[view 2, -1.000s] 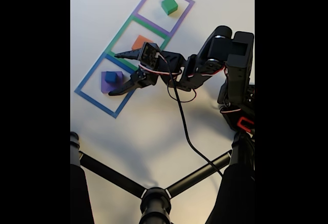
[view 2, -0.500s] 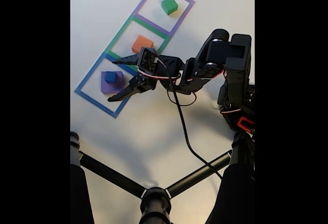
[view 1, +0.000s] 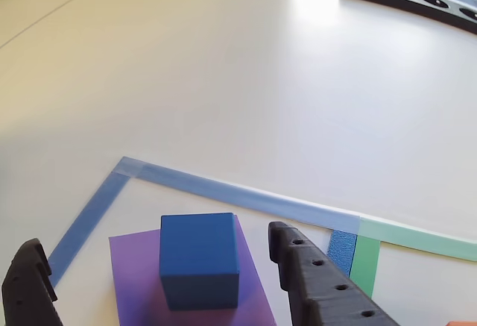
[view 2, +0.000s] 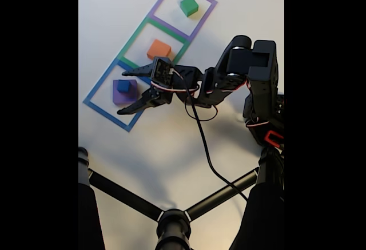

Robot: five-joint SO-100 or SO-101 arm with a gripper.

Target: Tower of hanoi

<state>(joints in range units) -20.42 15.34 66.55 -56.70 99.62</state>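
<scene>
Right by the blue tape square, the gripper (view 2: 123,91) hangs low w/ its two black fingers wide apart, holding nothing. Seen from the other view, the gripper (view 1: 160,281) has one finger (view 1: 320,289) just right of the blue cube (view 1: 199,259) and the other finger at the far left edge, so the cube sits between them but nothing touches it yet.

The blue cube rests on top of the purple slab (view 1: 134,281), a bit turned vs. the slab's edges. Both are inside the blue tape square (view 2: 97,90) on the white surface (view 2: 171,147). Next square along, w/ green tape (view 2: 131,38), holds the orange block (view 2: 159,49). The last square, w/ purple tape (view 2: 200,24), holds the green cube (view 2: 189,6). So the 4 blocks are spread over 3 squares, well apart.

I think the next step is to grab the blue cube. What could go wrong:
- The cube is square to the gripper, but the fingers may press off-center on its flat sides. It could twist or pop out.
- If the gripper goes too low, a finger may hit the purple slab & push it out of its square, or lift both.
- It looks hard & smooth, so a weak squeeze may not hold it & it could slip on the way up.
</scene>
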